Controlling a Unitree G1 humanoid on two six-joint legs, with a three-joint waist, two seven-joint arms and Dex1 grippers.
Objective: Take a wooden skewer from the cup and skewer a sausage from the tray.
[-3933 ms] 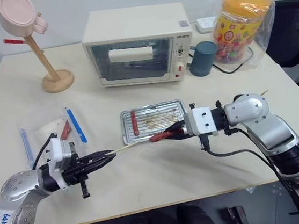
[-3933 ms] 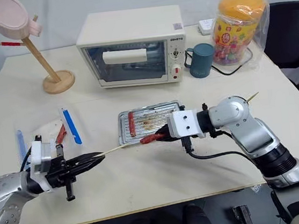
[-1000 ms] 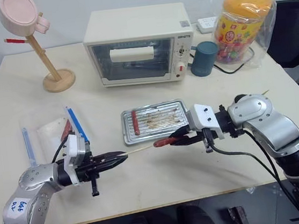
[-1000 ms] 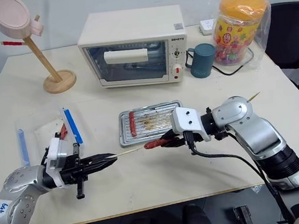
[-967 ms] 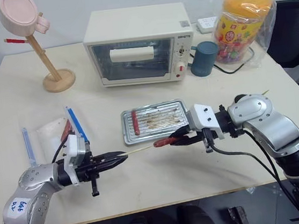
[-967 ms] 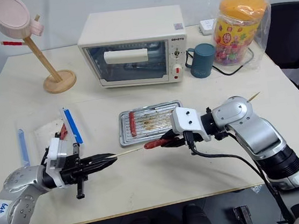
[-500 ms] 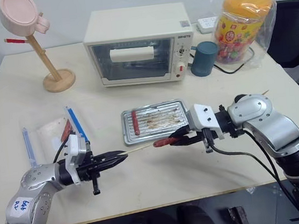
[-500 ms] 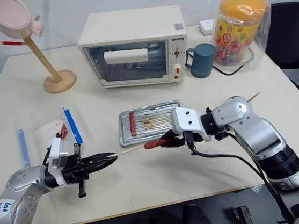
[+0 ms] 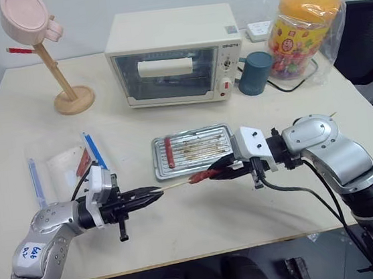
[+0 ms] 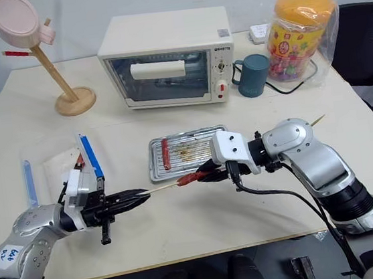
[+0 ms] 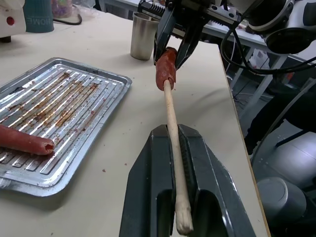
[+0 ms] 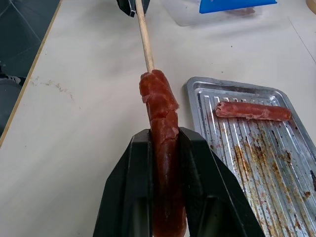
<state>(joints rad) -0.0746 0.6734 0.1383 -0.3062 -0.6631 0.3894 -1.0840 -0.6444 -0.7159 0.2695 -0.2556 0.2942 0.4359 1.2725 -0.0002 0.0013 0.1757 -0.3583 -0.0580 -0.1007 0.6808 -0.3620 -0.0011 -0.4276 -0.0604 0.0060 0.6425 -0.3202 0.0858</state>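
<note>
beige table [image 9: 204, 235], grey wall [image 9: 77, 10], black chair [image 9: 363, 32]

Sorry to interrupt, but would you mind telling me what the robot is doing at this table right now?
It is skewering a sausage. The left gripper holds a thin pale wooden skewer level above the table, and the right gripper clamps a slim reddish-brown sausage whose end the stick has entered. A second sausage lies in the shiny ridged metal tray, and the small grey steel cup stands beyond it.
</note>
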